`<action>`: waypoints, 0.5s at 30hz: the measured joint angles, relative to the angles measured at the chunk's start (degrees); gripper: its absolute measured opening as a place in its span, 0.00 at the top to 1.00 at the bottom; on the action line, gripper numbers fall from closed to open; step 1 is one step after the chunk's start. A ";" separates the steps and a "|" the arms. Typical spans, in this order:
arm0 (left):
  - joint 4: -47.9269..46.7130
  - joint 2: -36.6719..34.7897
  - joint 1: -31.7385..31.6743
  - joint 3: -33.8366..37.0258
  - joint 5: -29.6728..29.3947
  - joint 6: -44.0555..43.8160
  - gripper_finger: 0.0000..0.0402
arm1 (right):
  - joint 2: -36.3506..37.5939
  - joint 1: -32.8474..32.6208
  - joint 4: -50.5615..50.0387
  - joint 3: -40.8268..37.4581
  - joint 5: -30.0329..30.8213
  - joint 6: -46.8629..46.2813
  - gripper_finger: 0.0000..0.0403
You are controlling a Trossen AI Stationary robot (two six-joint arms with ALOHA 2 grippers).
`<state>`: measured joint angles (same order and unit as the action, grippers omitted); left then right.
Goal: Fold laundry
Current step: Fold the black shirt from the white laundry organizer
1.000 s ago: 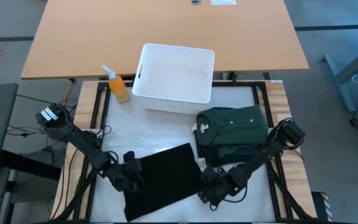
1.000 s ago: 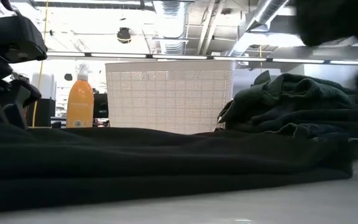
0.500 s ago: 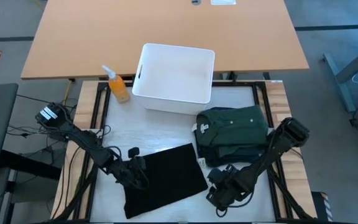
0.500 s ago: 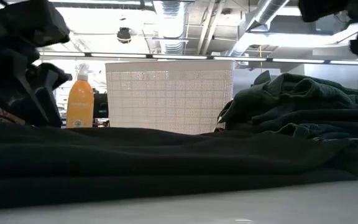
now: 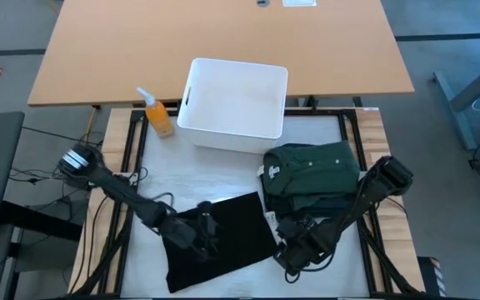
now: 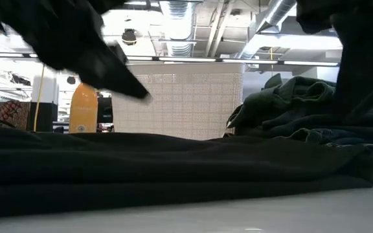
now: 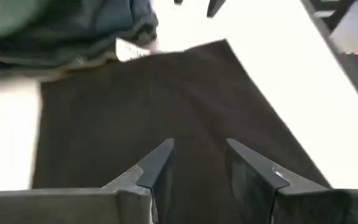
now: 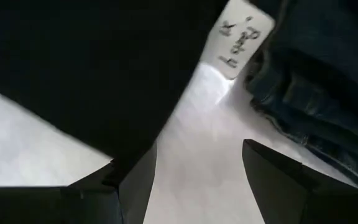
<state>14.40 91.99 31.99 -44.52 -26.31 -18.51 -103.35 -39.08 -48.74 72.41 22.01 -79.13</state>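
A black folded garment (image 5: 219, 242) lies flat on the white table top near the front edge. It also shows in the low view (image 6: 173, 171). My left gripper (image 5: 208, 227) is open and stands over the garment's left half, fingers apart above the cloth (image 7: 197, 152). My right gripper (image 5: 287, 250) is open just beyond the garment's right edge, over bare table (image 8: 197, 155). The garment's edge (image 8: 104, 81) lies beside one of its fingers. A stack of folded dark green and dark garments (image 5: 311, 177) rests on the table at the right.
A white plastic bin (image 5: 233, 104) stands at the table's far side. An orange spray bottle (image 5: 158, 115) is to its left. A white label (image 8: 244, 34) sticks out by the stack's near edge. Bare table lies left of the black garment.
My left gripper has gone toward the table's right edge, from beside the black garment's left edge to above its left half. The garment lies as before.
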 joint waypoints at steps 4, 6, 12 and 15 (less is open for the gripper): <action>6.81 11.80 -0.64 -3.89 0.49 -0.25 0.68 | 0.00 -1.02 1.23 -2.05 3.40 -3.45 0.34; 6.05 16.99 -0.79 -7.75 1.23 -0.01 0.68 | 0.00 -1.31 3.29 -3.47 3.82 -4.28 0.34; -7.97 25.64 -0.72 -19.17 10.54 -0.59 0.68 | -0.02 -1.39 15.38 -8.47 5.00 -4.99 0.34; -12.50 26.51 0.11 -21.90 13.98 -0.74 0.68 | 0.00 -1.37 21.34 -10.57 7.04 -6.90 0.34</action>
<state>1.91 118.50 32.10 -66.42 -12.33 -19.25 -103.35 -40.45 -27.39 61.84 29.05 -86.02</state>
